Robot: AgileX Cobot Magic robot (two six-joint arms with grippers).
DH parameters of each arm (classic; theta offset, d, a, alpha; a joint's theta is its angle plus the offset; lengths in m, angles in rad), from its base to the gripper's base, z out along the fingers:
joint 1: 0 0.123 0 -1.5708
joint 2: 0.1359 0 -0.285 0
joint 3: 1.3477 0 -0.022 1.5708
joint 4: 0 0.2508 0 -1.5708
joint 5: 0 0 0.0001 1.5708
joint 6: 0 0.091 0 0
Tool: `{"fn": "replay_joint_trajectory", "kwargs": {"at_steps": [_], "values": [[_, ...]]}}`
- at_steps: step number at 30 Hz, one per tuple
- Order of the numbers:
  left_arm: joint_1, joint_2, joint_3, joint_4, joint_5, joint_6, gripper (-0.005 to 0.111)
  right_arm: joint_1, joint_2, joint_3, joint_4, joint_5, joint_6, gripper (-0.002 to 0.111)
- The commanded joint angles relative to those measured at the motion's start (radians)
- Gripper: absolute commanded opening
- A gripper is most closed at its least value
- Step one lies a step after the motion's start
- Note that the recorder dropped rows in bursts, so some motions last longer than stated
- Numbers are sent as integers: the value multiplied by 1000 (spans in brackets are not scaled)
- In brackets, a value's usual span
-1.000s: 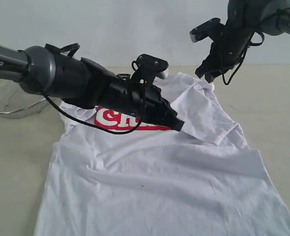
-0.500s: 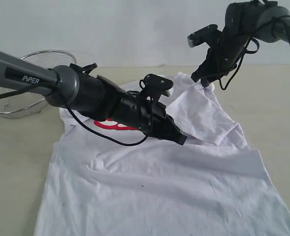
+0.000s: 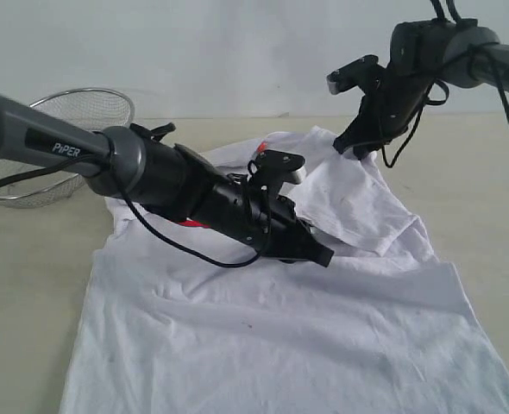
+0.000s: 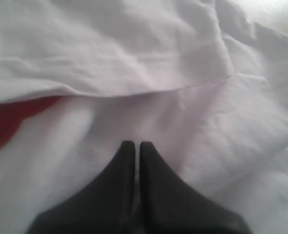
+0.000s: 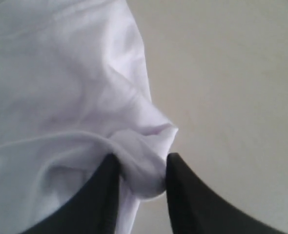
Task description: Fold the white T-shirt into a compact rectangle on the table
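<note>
Right claw pinched a bunched edge of white T-shirt | left claw pressed together, shirt fabric just beyond its tips

Soft, even light washes out the white T-shirt; both wrist views are blurred close up.

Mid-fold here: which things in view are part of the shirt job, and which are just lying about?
Part of the job:
- white T-shirt, spread on the table
- left gripper, shut, over the shirt's middle
- right gripper, pinching a bunched edge of the shirt

Lying about:
- wire-mesh basket, on the table at the far left of the exterior view
</note>
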Motion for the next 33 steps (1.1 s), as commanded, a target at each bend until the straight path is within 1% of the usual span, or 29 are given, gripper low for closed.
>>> {"fn": "replay_joint_trajectory", "kwargs": {"at_steps": [1,2,6,8,13,16,22,29,33], "values": [[-3,2,-3,12,24,-15,5,-4,-2,-4,-19,-55,1,2],[-3,2,-3,15,38,-23,5,-4,-2,-4,-27,-58,0,0],[-3,2,-3,44,63,-50,5,-4,-2,-4,-70,-75,-2,0],[-3,2,-3,78,66,-75,5,-4,-2,-4,-102,-105,6,0],[-3,2,-3,189,70,-183,5,-4,-2,-4,-110,-184,4,0],[-3,2,-3,218,77,-206,5,-4,-2,-4,-155,-223,2,0],[-3,2,-3,219,102,-207,5,-4,-2,-4,-282,-268,2,0],[-3,2,-3,223,134,-207,5,-4,-2,-4,-333,-335,-14,0],[-3,2,-3,223,139,-207,5,-17,-2,-4,-330,-319,-6,0]]}}
